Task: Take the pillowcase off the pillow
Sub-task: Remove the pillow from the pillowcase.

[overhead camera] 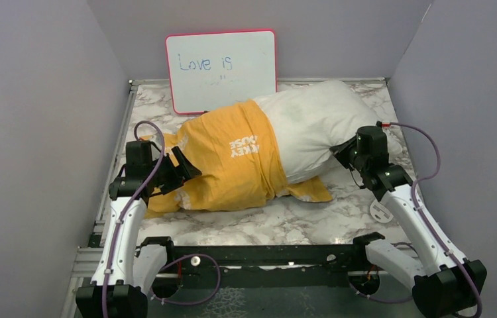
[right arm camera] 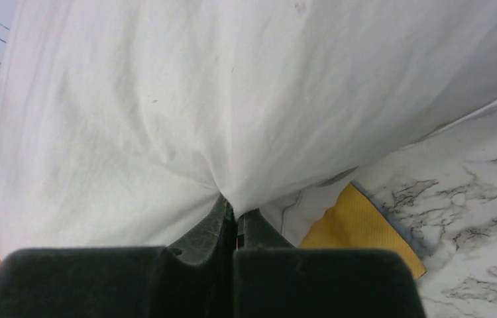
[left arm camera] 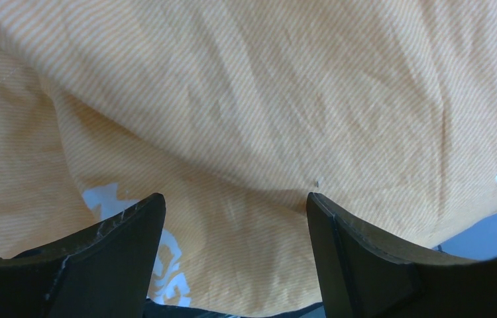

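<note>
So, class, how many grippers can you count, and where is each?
2. The left gripper, open, is at the pillowcase on the left; the right gripper is shut on the pillow on the right.

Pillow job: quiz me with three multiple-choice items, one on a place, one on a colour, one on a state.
1. The whiteboard stands: A) upright at the far end; B) flat at the near end; C) off to the right side.
2. The pillowcase side facing up is: A) green; B) orange-yellow; C) black.
3. The right gripper is: A) open; B) shut on the pillowcase; C) shut on the pillow.
Answers: 1 A, it stands behind the pillow; 2 B, orange with white lettering; 3 C, it pinches white fabric.
</note>
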